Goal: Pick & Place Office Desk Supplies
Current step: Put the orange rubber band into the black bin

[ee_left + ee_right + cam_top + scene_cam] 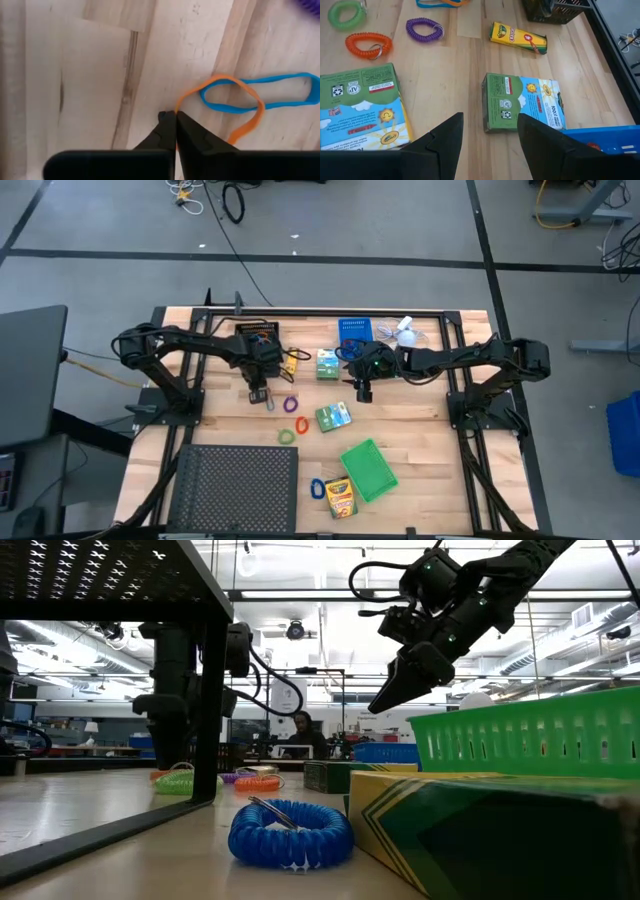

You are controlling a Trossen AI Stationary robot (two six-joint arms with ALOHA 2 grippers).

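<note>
Pale butcher-block wooden table top (75, 75): planks with visible grain, smooth matt finish. Flat thin orange rubber band (250, 117) and thin blue rubber band (280, 92): matt elastic strips. Spiral-coiled plastic loops, blue (290, 833), orange (368, 44), purple (424, 28): ribbed, slightly glossy. Green-white printed cardboard box (522, 102): paper, semi-gloss. Yellow printed cardboard crayon box (518, 37): same finish. Green perforated plastic bin (370, 470): gridded wall. Large flat black tray (235, 488): perforated mesh, matt, metal or plastic unclear. Left gripper (175, 117): dark matt fingers.
</note>
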